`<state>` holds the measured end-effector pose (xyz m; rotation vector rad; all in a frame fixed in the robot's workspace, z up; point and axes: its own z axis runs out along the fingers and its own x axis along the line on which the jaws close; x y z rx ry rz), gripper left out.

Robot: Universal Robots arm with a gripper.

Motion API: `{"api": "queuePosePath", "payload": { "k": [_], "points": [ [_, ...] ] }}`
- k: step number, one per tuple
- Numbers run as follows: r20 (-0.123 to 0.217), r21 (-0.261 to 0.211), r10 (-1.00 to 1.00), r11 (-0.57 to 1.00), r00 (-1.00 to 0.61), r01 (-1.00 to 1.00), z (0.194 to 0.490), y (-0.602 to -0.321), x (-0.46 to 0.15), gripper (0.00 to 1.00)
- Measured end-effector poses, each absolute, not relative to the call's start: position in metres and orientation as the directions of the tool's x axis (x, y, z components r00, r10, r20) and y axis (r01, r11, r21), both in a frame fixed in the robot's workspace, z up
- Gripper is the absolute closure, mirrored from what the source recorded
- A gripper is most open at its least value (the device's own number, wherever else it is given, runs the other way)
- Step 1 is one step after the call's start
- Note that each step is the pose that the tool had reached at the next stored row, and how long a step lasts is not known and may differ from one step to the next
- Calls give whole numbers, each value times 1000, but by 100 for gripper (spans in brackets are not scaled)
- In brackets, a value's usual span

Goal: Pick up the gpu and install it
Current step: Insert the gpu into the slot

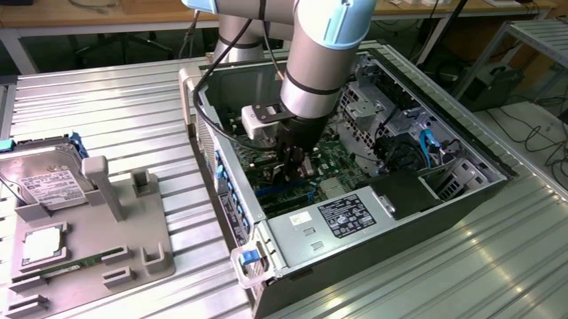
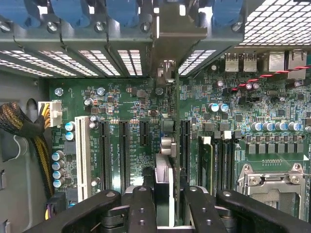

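My gripper [image 1: 296, 161] is lowered into the open computer case [image 1: 222, 199], over the green motherboard [image 1: 333, 163]. In the wrist view the gripper [image 2: 165, 196] is shut on the gpu [image 2: 165, 150], which I see edge-on as a thin card running away from the black fingers [image 2: 142, 208]. Its silver metal end bracket [image 2: 167, 43] stands against the case's rear slot openings. The card hangs in line with a black expansion slot [image 2: 185, 145] on the motherboard [image 2: 126, 102]; whether it touches the slot I cannot tell. From the exterior view the gpu [image 1: 294, 174] is a dark sliver below the wrist.
A grey fixture tray [image 1: 98, 259] at the exterior view's left holds a silver hard drive [image 1: 44, 183] and a memory stick [image 1: 76, 264]. Inside the case are the power supply [image 1: 342, 216], drive cages [image 1: 373, 100], blue cables [image 1: 426, 149], a white slot [image 2: 82, 155] and the CPU socket [image 2: 272, 182].
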<state>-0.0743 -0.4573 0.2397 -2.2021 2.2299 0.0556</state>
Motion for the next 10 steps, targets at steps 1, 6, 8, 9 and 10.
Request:
{"api": "queuePosePath", "payload": {
  "k": [1,6,8,9,10],
  "points": [
    [-30,20,-999,12,-13,-1000,239,-457,-74,72],
    [-30,26,-999,12,-13,-1000,229,-457,-74,72],
    [-30,27,-999,12,-13,-1000,228,-457,-74,72],
    [-30,27,-999,12,-13,-1000,228,-457,-74,72],
    [-30,27,-999,12,-13,-1000,228,-457,-74,72]
  ]
}}
